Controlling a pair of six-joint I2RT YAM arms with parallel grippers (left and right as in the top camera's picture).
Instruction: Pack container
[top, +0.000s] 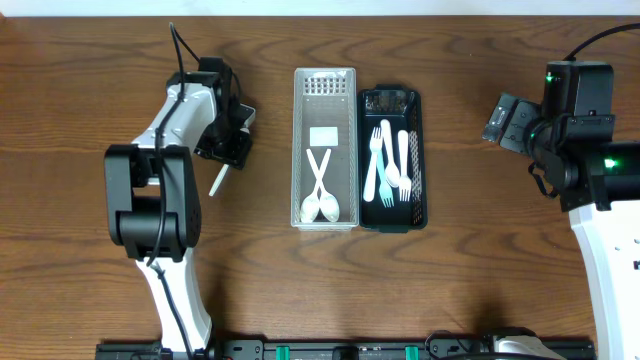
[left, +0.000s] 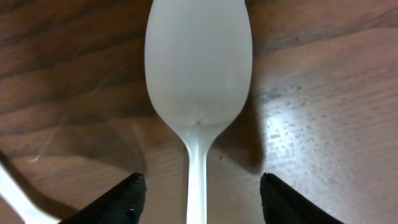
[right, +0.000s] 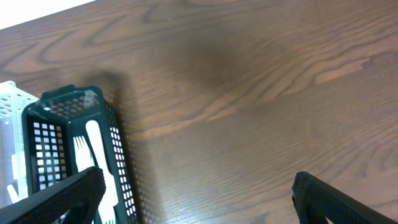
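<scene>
Over the table (left: 323, 124), left tool (left: 202, 190) gapes wide — white spoon (left: 199, 68) between, untouched — right tool (right: 199, 196) likewise apart.

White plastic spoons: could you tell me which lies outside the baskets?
The white plastic spoon on the wooden table between the left gripper's fingers; two others cross inside the white basket.

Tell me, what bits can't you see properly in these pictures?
- Overhead: the spoon has its bowl hidden under the left gripper.
- Left wrist: a white strip is cut off by the corner.
- Right wrist: the dark basket runs off the bottom edge.
- Overhead: its cutlery overlaps, too small to count.
</scene>
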